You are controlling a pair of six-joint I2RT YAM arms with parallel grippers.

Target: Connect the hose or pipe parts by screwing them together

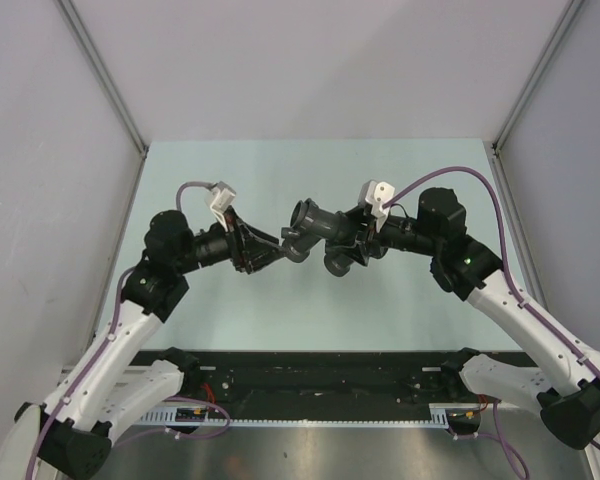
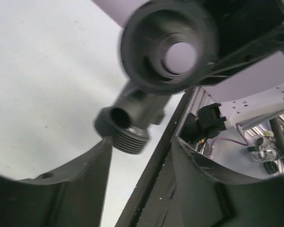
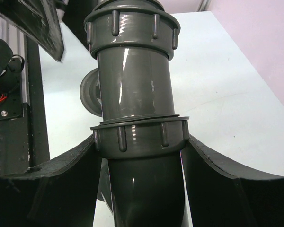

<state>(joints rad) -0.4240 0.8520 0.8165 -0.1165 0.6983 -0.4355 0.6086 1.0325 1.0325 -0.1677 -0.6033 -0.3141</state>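
Centrally | right gripper clamped dark grey ribbed plastic tube | left gripper stood apart below small threaded grey fitting

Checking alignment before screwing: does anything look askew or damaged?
No damage shows. The threaded port of the branched fitting sits off-centre in the left gripper, close against one finger rather than midway between its open jaws.

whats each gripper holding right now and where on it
Right gripper clamps the grey pipe at the ribbed collar by its bend. Left gripper is open, holding nothing.
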